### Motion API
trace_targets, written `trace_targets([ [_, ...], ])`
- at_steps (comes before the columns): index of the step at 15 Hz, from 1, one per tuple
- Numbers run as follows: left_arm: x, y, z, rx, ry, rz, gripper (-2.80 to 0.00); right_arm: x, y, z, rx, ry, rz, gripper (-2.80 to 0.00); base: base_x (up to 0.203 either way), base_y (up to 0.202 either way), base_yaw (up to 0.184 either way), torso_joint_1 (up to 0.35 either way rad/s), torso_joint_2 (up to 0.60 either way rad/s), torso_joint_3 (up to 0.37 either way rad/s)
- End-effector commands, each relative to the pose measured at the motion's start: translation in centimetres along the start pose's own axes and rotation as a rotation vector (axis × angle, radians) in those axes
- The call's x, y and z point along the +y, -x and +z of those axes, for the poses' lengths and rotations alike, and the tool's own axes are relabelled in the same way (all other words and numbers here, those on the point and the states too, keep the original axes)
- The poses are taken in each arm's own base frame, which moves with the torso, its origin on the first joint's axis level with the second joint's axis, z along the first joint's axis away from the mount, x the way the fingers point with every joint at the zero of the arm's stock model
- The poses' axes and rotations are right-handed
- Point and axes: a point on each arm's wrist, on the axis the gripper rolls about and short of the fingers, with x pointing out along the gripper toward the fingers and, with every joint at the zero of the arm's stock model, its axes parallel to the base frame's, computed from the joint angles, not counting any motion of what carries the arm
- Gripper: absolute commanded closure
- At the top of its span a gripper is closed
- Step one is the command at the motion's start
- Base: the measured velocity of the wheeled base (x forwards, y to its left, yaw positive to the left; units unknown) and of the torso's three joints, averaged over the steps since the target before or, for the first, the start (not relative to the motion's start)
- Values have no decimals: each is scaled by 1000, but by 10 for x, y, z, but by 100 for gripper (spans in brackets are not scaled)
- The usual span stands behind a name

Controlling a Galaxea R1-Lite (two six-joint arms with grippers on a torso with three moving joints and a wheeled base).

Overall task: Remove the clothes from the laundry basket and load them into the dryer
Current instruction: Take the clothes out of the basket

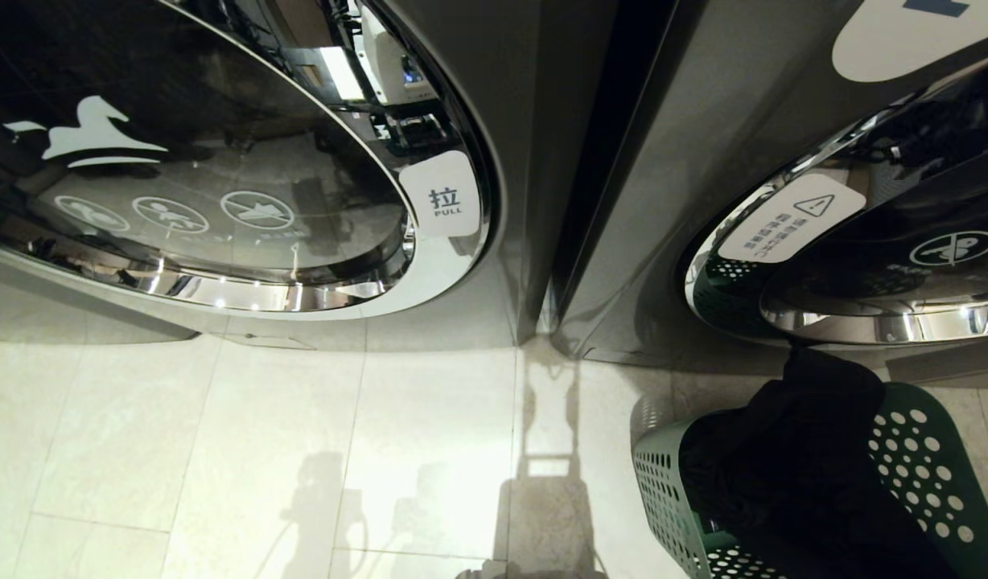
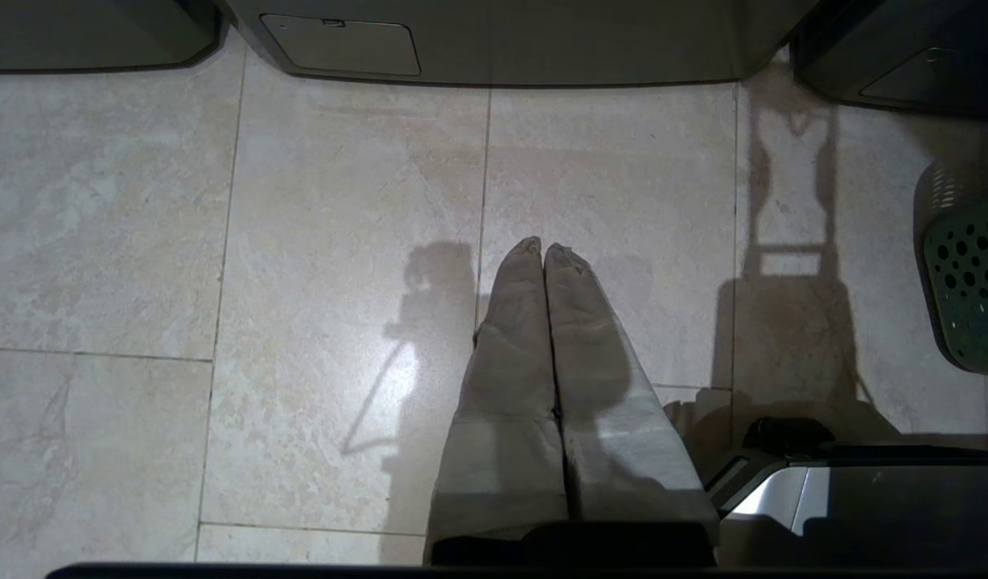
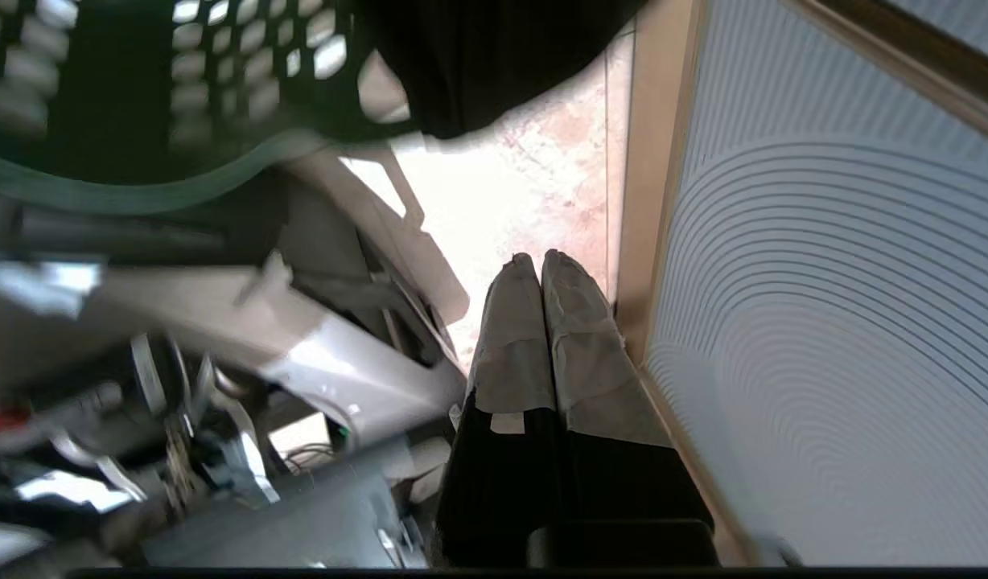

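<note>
pale glossy floor tiles (image 1: pixel 261 450) with thin grout lines catch bright light and shadows; a ribbed grey wall panel (image 3: pixel 848 322) stands beside them.

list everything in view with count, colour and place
dryer machines: two, dark grey, side by side, round glass doors shut
pull label: one, white, right edge of left door
warning label: one, white, on right door
laundry basket: one, green, perforated, on floor below right machine
clothes: dark pile, filling basket
floor: pale tiles
left gripper: jaws shut, above bare floor
right gripper: jaws shut, empty, near basket
</note>
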Motion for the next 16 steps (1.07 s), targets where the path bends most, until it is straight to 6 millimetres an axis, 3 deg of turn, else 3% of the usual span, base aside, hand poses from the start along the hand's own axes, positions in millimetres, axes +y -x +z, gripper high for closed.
trace_targets([
  [1, 0, 0, 0, 0, -1, 1, 0, 13, -37, 24, 104, -2, -48, 0, 0, 0, 0, 0, 0, 0],
  [2, 0, 0, 0, 0, 0, 1, 0, 15, -52, 34, 100, -5, -44, 0, 0, 0, 0, 0, 0, 0],
  [3, 0, 0, 0, 0, 0, 1, 0, 16, -67, 43, 100, -7, -28, -280, 0, 0, 0, 0, 0, 0],
  [7, 0, 0, 0, 0, 0, 1, 0, 13, -105, 79, 1, 50, 158, -280, 0, 0, 0, 0, 0, 0],
  [10, 0, 0, 0, 0, -1, 1, 0, -7, -124, 93, -33, 158, 271, -280, 0, 0, 0, 0, 0, 0],
  [13, 0, 0, 0, 0, 0, 1, 0, -20, -150, 134, -133, 209, 287, -280, 0, 0, 0, 0, 0, 0],
  [16, 0, 0, 0, 0, 0, 1, 0, -26, -169, 145, -148, 249, 327, -280, 0, 0, 0, 0, 0, 0],
])
